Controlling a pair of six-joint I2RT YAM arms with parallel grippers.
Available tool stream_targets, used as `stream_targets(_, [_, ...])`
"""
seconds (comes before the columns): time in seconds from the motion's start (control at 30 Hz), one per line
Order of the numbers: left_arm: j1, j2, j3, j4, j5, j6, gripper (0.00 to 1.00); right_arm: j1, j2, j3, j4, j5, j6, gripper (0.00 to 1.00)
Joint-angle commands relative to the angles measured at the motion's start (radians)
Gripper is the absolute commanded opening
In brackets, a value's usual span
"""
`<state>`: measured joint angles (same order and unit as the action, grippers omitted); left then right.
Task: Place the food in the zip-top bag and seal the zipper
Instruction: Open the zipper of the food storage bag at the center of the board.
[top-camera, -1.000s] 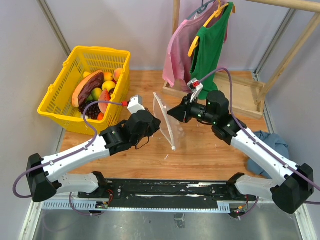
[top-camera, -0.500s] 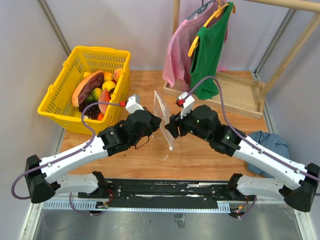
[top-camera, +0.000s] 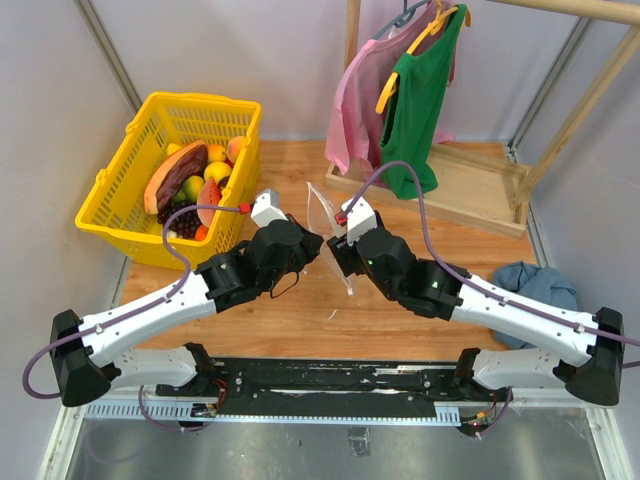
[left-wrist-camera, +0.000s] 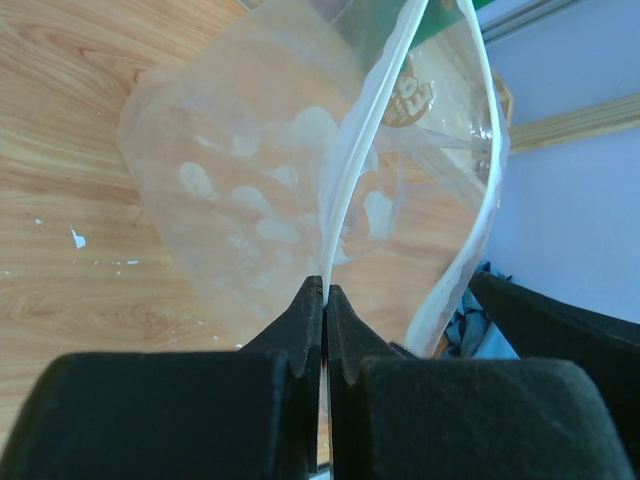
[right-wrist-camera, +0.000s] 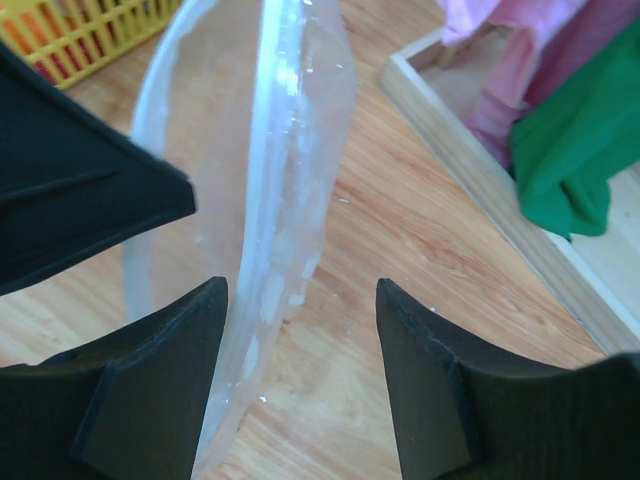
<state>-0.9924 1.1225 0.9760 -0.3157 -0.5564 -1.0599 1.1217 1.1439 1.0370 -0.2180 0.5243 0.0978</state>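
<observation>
Pale walls (top-camera: 60, 100) close in a wooden counter (top-camera: 400, 310). At its far right, a wooden rack carries a pink shirt (top-camera: 350, 110) and a green shirt (top-camera: 415, 100) on hangers, above a shallow wooden tray (top-camera: 480, 190). At the far left stands a yellow mesh basket (top-camera: 110, 215) with the food (top-camera: 190, 180) piled inside it; none of it is in the bag. A blue cloth (top-camera: 540, 285) lies crumpled near the right edge, beside the right arm.

The two arms meet at mid-counter, and the zip-top bag (top-camera: 320, 210) stands upright and edge-on between them, clear with white oval spots. In the left wrist view its mouth gapes.

The left claw (left-wrist-camera: 325, 300) is clamped tight, pinching one lip of the zipper (left-wrist-camera: 370, 130); the other lip bows away to the side. The right claw (right-wrist-camera: 300, 380) stands wide, one finger on either side of the bag's edge and not pinching it. Whether the nearer finger touches the plastic cannot be told.
</observation>
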Motion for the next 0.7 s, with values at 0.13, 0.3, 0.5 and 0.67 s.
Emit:
stream_targets(0.13, [-0.011,-0.023,0.006,-0.04,-0.034,0.003,0.0,0.013,0.013,0.012,-0.014,0.327,-0.083,0.56])
stream_targets(0.3, [-0.01,-0.032,0.0,-0.054,-0.02,0.02,0.0,-0.006,0.008,-0.009,0.015,0.281,-0.106,0.5])
stream_targets(0.5, [-0.011,-0.021,0.015,-0.061,0.013,0.027,0.0,-0.013,0.039,-0.008,0.035,0.168,-0.097,0.5])
stream_targets(0.67, [-0.011,0.0,0.036,-0.055,0.026,0.02,0.0,-0.011,0.094,0.024,0.022,0.116,-0.076,0.54])
